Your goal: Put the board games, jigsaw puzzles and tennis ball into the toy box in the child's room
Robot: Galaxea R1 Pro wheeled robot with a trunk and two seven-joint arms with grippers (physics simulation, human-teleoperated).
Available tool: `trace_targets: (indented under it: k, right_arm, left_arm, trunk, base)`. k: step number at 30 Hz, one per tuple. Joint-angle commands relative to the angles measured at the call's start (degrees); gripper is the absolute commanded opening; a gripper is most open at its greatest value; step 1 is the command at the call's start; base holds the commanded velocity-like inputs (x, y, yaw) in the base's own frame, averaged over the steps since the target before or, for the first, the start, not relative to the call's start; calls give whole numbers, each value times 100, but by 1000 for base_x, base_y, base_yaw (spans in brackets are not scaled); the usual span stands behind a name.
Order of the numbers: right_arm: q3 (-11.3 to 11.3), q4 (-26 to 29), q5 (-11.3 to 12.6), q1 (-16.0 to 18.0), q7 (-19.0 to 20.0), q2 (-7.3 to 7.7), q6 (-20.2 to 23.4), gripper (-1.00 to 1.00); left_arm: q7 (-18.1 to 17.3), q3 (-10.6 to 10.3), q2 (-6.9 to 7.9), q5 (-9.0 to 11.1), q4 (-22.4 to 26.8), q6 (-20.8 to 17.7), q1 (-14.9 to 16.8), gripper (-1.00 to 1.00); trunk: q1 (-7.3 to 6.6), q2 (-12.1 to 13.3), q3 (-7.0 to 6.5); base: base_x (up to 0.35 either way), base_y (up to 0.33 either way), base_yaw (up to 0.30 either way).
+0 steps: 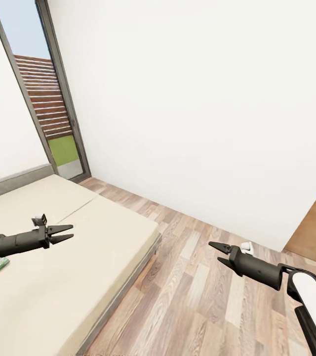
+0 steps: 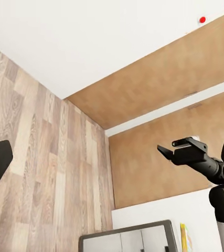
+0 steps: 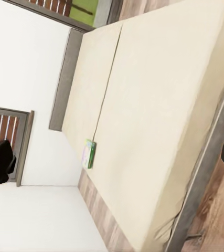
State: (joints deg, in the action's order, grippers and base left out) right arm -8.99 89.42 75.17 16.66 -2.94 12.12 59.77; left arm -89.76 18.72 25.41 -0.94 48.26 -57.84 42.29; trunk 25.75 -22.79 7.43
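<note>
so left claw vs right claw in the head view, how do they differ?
The left claw hangs over the bed; the right claw hangs over the wood-plank floor. The left claw's fingers show a clear gap, so it reads open; the right claw's fingers show one too, so it also reads open. The left points toward the view's right, the right toward its left. Both are dark, pointed and hold nothing.

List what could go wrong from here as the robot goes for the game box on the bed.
1. The board game lies at the near left edge of the bed, so reaching for it may push it off the mattress.
2. In the head view the left arm covers most of the box; a grasp aimed from there could miss.
3. Both the left gripper and right gripper hang empty; a thin flat box may slip from a pinch.
</note>
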Motion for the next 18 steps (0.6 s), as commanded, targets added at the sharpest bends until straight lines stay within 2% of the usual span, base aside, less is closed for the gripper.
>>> trace_targets:
  k: [1, 18]
  right_arm:
    - [-6, 5, 33, 4, -31, 1, 23, 100]
    - [-6, 2, 33, 4, -32, 1, 23, 100]
  left_arm:
    - [-24, 2, -1, -11, -1, -60, 7, 100]
    - [-24, 7, 5, -11, -1, -60, 7, 100]
  trunk:
    - [4, -13, 13]
    - [4, -13, 13]
  base:
    - [0, 0, 293]
    - [0, 0, 292]
